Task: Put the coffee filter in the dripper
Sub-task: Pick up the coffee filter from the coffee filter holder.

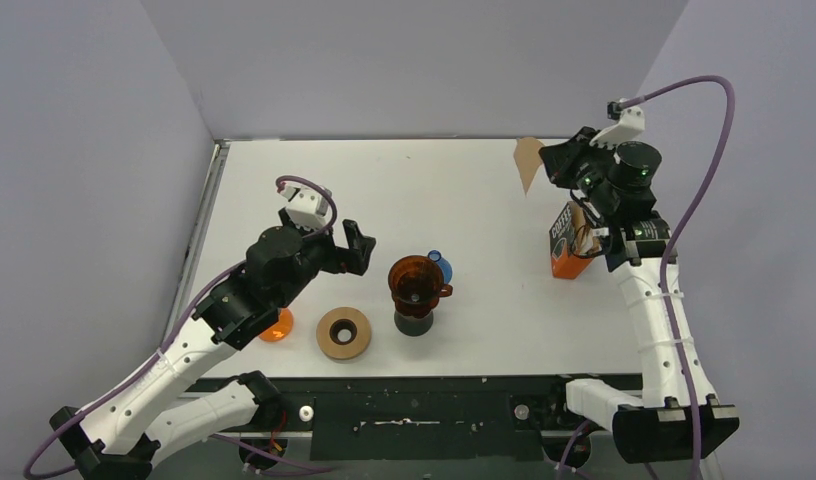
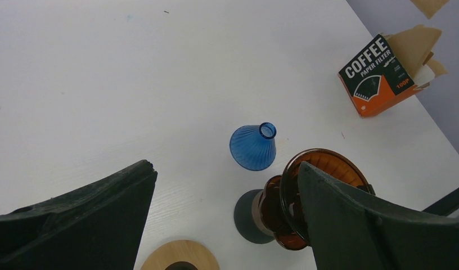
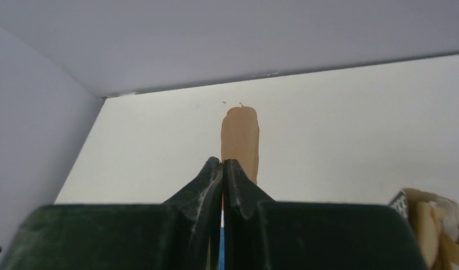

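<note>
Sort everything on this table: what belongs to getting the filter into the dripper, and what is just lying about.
Job: coffee filter, pinched in the right gripper; amber dripper; filter box.
Lying about: blue cone; wooden ring; small orange piece.

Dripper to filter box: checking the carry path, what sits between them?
Top view: only the blue cone against the dripper; bare table from there to the filter box.

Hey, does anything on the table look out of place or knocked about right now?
The blue cone beside the amber dripper sits upside down, narrow neck up. The filter box is open with its flaps sticking out. Nothing looks spilled.
</note>
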{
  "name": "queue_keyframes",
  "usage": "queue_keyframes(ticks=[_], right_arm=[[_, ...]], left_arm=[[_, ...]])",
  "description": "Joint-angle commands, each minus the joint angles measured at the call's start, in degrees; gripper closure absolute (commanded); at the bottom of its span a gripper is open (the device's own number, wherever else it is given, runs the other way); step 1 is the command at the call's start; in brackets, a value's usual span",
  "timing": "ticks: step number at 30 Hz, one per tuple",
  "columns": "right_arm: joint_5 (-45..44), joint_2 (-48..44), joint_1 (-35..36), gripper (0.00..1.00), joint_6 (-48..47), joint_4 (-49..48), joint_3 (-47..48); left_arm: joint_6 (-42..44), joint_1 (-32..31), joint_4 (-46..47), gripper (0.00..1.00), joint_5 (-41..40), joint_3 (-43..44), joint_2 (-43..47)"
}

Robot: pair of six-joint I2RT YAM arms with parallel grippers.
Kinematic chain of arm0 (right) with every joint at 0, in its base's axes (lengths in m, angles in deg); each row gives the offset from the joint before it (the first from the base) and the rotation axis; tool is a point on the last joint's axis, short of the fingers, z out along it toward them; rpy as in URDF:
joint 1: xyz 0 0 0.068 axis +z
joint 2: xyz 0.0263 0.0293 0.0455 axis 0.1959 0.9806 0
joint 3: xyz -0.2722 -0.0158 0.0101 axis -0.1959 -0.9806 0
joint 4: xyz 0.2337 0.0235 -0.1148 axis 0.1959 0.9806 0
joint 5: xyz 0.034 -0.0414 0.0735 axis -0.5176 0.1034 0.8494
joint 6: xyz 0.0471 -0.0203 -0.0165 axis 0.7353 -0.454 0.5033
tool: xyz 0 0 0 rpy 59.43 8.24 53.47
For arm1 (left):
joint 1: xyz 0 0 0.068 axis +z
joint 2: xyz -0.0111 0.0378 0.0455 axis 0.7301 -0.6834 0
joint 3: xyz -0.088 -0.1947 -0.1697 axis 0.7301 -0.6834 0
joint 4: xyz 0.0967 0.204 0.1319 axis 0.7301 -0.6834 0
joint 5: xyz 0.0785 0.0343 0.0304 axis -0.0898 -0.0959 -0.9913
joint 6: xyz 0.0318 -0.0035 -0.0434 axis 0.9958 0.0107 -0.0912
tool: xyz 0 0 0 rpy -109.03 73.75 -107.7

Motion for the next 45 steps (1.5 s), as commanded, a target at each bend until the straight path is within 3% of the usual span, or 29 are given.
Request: queue_keyframes(ticks=[1, 6, 14, 19, 22, 30, 31, 32, 35, 36, 37, 45], right_arm=[[5.13, -2.89, 5.88, 1.0, -0.65, -11.37, -0.76], [9.93, -3.65, 9.6, 1.0, -0.65, -20.37, -3.86], [20.02, -3.61, 10.84, 1.0, -0.65, -37.47, -8.38], [22.84, -3.26, 12.64, 1.0, -0.65, -49.41, -10.8], [23.54, -2.52, 14.17, 1.0, -0.65, -51.46, -10.49], [24.0, 0.97, 20.67, 1.0, -0.65, -62.79, -10.05], [23.76, 1.59, 21.5, 0.77, -0.65, -63.69, -9.69], [23.32, 2.13, 22.52, 0.99, -0.65, -64.62, -9.52], [22.11, 3.48, 25.39, 1.0, -0.65, -67.98, -9.31], [21.64, 3.78, 26.23, 1.0, 12.26, -68.86, -9.13], [21.17, 4.14, 27.16, 1.0, 33.96, -69.37, -9.09], [18.88, 4.93, 31.03, 1.0, 37.98, -71.44, -8.34]], left_arm=[[-2.68, 0.39, 3.03, 0.04, 5.3, 2.61, -0.69], [-5.32, 1.07, 6.18, 0.03, 10.41, 2.45, -1.21], [-10.42, 3.54, 18.73, 0.03, 22.9, -0.53, -1.07], [-17.86, 8.11, 32.19, 0.03, 32.62, -3.59, -1.69], [-24.01, 11.31, 41.17, 0.03, 38.04, -6.39, -2.55], [-34.49, 12.94, 60.06, 0.03, 43.77, -10.62, -5.83], [-35.03, 12.94, 61.54, 0.03, 44.05, -10.78, -5.96], [-35.37, 12.94, 62.84, 0.03, 44.34, -10.79, -6.04], [-36.02, 13.0, 65.34, 0.04, 44.69, -10.58, -6.14], [-36.15, 13.02, 65.72, 0.04, 44.78, -10.43, -6.14], [-36.17, 13.02, 65.92, 0.04, 44.86, -10.28, -6.22], [-36.92, 13.11, 67.91, 0.07, 46.01, -10.28, -6.7]])
